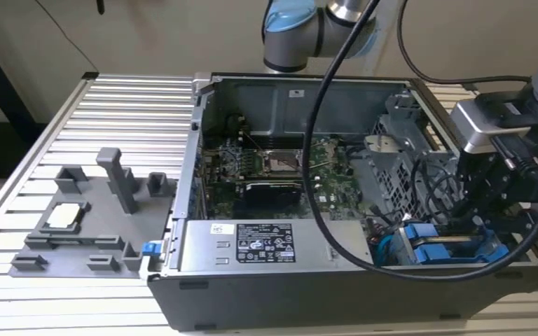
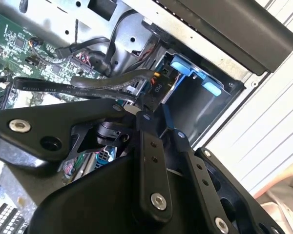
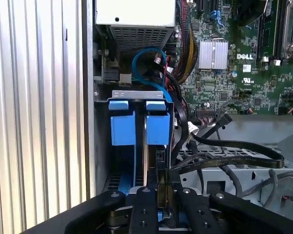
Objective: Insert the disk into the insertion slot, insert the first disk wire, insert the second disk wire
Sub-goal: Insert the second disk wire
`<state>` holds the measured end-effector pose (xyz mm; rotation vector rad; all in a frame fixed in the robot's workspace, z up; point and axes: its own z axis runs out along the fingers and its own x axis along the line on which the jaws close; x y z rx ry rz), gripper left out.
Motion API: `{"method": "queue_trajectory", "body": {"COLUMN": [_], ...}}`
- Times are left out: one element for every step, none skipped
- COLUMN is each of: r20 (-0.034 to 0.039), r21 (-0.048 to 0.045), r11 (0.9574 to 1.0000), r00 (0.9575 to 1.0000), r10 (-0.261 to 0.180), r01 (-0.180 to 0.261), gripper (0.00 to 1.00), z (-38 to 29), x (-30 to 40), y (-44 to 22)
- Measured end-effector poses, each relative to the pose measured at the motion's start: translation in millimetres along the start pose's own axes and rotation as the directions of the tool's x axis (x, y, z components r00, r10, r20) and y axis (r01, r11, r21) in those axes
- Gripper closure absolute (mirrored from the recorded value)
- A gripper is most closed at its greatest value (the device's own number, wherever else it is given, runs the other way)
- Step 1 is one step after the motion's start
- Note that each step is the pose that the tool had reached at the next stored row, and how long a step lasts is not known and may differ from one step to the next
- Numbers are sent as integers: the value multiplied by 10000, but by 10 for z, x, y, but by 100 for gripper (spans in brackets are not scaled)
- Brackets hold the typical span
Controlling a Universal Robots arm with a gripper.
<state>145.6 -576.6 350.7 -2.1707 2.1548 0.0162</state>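
The disk [image 3: 157,129] stands in its blue carrier frame inside the insertion slot [image 3: 101,146], at the case corner nearest the exterior view's right. There it is seen as blue tabs [image 1: 433,252]. A second blue tab [image 3: 122,127] stands beside it. My gripper [image 3: 162,187] reaches down at the disk's end, shut on a black wire connector [image 2: 156,90]. From that connector a flat black cable [image 2: 88,87] runs back over the drive cage, also seen in the first wrist view [image 3: 234,158]. In the exterior view the gripper [image 1: 475,231] hangs just above the blue frame.
The labelled grey power supply [image 1: 250,245] lies along the case's front wall, next to the bay. The green motherboard [image 1: 279,164] and a perforated cage [image 1: 391,168] fill the case's middle. A blue cable loop [image 3: 146,56] arcs beyond the carriers. A grey fixture tray [image 1: 82,224] sits on the ribbed table.
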Motion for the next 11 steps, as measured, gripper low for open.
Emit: {"method": "queue_trajectory", "body": {"r20": [0, 0, 0, -1, -2, 1, 1, 1, 1, 1, 0], "r21": [0, -1, -1, -1, -1, -1, -1, -1, -1, -1, -1], "r11": [10000, 10000, 10000, 10000, 10000, 10000, 10000, 10000, 10000, 10000, 10000], "r00": [10000, 10000, 10000, 10000, 10000, 10000, 10000, 10000, 10000, 10000, 10000], "r10": [0, 1, 1, 1, 1, 1, 1, 1, 1, 1, 1], "r01": [0, -1, -1, -1, -1, -1, -1, -1, -1, -1, -1], "gripper": [76, 76, 76, 76, 76, 76, 76, 76, 76, 76, 76], "z": [-35, -72, -102, -128, -141, -141, -141, -141, -141, -142, -142], "x": [-2, -5, -7, -8, -9, -9, -9, -9, -9, -9, -9], "y": [-2, -4, -5, -6, -7, -7, -7, -7, -7, -7, -7]}}
